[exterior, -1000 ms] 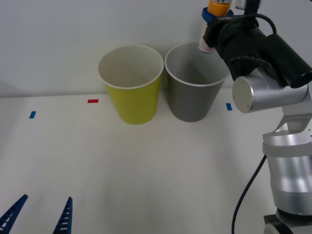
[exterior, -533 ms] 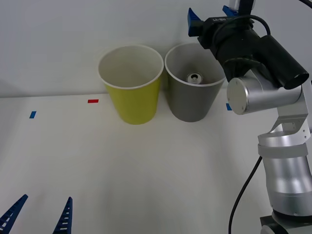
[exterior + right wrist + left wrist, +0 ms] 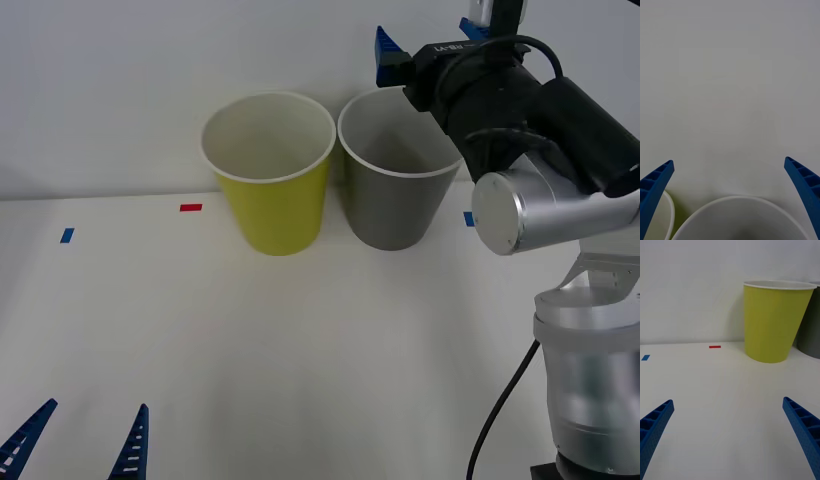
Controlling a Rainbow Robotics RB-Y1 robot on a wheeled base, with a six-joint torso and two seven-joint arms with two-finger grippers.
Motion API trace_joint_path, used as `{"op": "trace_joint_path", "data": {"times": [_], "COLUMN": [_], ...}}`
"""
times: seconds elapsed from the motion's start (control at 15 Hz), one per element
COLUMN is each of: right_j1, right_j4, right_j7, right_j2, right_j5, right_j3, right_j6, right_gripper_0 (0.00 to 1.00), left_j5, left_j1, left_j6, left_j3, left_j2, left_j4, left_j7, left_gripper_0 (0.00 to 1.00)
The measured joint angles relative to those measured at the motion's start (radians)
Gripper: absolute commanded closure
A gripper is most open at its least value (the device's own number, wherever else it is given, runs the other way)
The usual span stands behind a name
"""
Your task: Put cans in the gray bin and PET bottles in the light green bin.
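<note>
The white table (image 3: 300, 340) carries two bins standing side by side at its far edge, almost touching each other. The light green bin (image 3: 270, 175) is on the left and the gray bin (image 3: 397, 170) is on the right, both upright. One second ago the right arm held the can above the gray bin. Half a second ago the can was dropping into that bin, with its metal end visible. Now the can is not visible inside the gray bin; only the pale inner wall is seen from the front.

The right gripper (image 3: 425, 35) is above the far rim of the gray bin, a little more to the left than half a second ago. Its blue fingers (image 3: 655, 183) are spread wide apart and hold nothing.

The left gripper (image 3: 80, 440) is low at the near left edge of the table, in the same place as before, with its fingers wide apart and nothing between them.

Small red (image 3: 190, 207) and blue (image 3: 66, 235) tape marks are on the table.
</note>
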Motion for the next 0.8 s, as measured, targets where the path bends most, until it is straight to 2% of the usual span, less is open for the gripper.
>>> {"op": "trace_joint_path", "data": {"times": [0.27, 0.6, 0.8], "right_j1": [0.149, 0.397, 0.524], "right_j4": [-0.184, -0.391, -0.425], "right_j7": [0.003, -0.005, -0.006], "right_j2": [0.005, -0.031, -0.049], "right_j5": [0.004, 0.007, 0.004], "right_j3": [-0.023, -0.031, -0.036], "right_j6": [0.034, 0.038, -0.007], "right_gripper_0": [0.0, 0.0, 0.0], "left_j5": [0.0, 0.0, 0.0], "left_j1": [0.0, 0.0, 0.0], "left_j6": [0.0, 0.0, 0.0], "left_j3": [0.0, 0.0, 0.0], "left_j2": [0.0, 0.0, 0.0], "left_j4": [0.0, 0.0, 0.0], "left_j7": [0.0, 0.0, 0.0], "left_gripper_0": [0.0, 0.0, 0.0]}}
